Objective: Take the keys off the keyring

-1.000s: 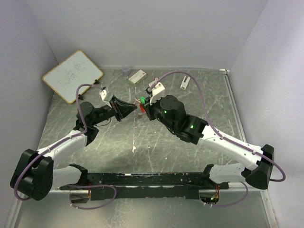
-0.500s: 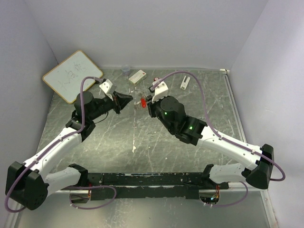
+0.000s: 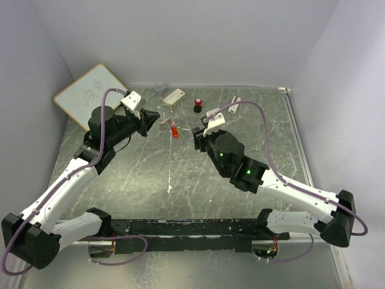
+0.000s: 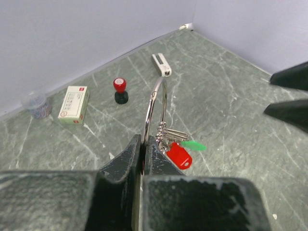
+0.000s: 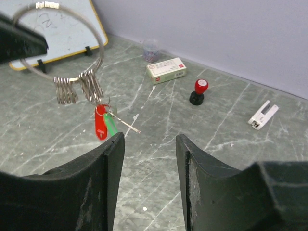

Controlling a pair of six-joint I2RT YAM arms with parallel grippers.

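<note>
Pinching the keyring [image 4: 155,108] in the clenched left claw [image 4: 143,143], aloft over the counter [image 4: 231,96], with the keys [image 4: 178,153] dangling from its lower arc; facing the released, empty right claw [image 5: 149,142].

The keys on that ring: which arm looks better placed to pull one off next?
Probably the right arm. Its jaws are open and empty, facing the keys dangling just ahead. The left arm is busy: its jaws are shut on the keyring, holding it up.
</note>
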